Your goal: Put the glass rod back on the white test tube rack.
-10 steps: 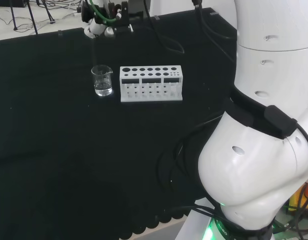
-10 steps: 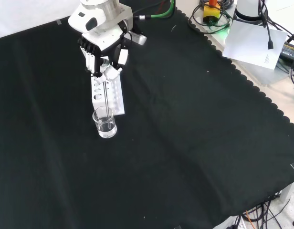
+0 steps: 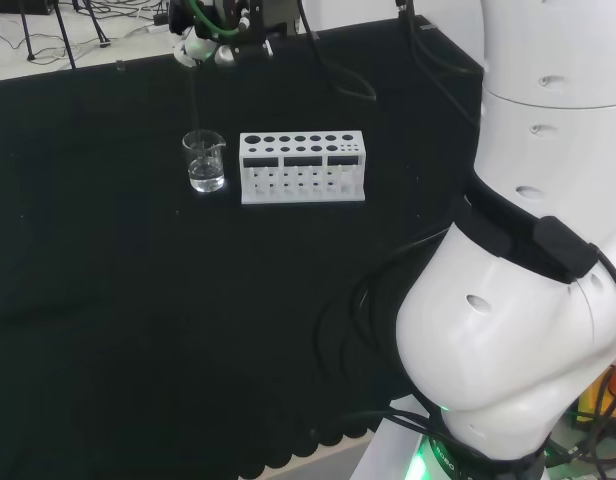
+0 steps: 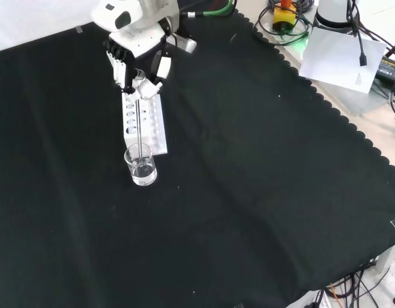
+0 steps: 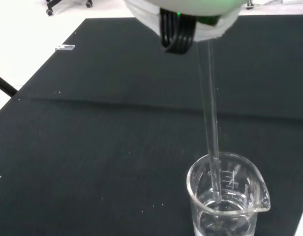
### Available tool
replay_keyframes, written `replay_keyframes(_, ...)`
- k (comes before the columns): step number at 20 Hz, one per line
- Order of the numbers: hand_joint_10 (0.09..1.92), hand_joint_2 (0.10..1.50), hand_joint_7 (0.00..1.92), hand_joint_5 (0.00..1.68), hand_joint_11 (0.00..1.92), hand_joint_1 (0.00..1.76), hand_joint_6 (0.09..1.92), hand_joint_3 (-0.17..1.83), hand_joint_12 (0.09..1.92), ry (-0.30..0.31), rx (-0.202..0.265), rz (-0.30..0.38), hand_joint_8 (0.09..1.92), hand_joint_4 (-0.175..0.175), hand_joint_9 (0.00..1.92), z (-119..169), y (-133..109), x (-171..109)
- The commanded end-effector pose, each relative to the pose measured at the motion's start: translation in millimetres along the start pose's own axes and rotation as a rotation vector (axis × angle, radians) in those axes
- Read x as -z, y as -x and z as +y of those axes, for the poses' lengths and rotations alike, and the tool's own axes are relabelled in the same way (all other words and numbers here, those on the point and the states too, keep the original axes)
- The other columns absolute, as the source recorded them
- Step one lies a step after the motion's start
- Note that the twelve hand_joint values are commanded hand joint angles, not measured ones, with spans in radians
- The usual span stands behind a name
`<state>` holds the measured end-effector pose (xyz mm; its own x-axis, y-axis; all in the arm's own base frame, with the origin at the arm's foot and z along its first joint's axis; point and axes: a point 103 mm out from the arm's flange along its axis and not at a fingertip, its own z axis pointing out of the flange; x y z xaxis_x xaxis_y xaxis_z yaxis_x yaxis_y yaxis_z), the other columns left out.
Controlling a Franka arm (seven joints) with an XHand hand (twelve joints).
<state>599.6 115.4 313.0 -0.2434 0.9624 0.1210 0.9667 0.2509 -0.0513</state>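
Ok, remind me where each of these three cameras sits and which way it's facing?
Head view: behind and above the arm's base, looking over the white arm links at the bench; the hand is at the far edge.
Front view: off to the head view's left, looking down on the cloth; the hand enters from the top, fingers pinching the glass rod.
Wrist view: at the wrist, looking down the rod into the beaker.
Shared: head and front views both show the beaker beside the white test tube rack.
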Motion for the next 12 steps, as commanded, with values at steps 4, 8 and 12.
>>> replay_keyframes(4, 0.83, 0.77, 1.19, 1.17, 1.62, 1.31, 0.5, 0.53, 0.72, 0.033, -0.014, -0.016, 1.07, -0.175, 1.64, -12, 7, 31)
replay_keyframes(8, 0.83, 0.77, 1.19, 1.17, 1.62, 1.31, 0.5, 0.53, 0.72, 0.052, -0.033, 0.016, 1.07, -0.175, 1.64, -22, 13, 47)
replay_keyframes(12, 0.83, 0.77, 1.19, 1.17, 1.62, 1.31, 0.5, 0.53, 0.72, 0.065, -0.06, 0.017, 1.07, -0.175, 1.64, -30, 24, 62)
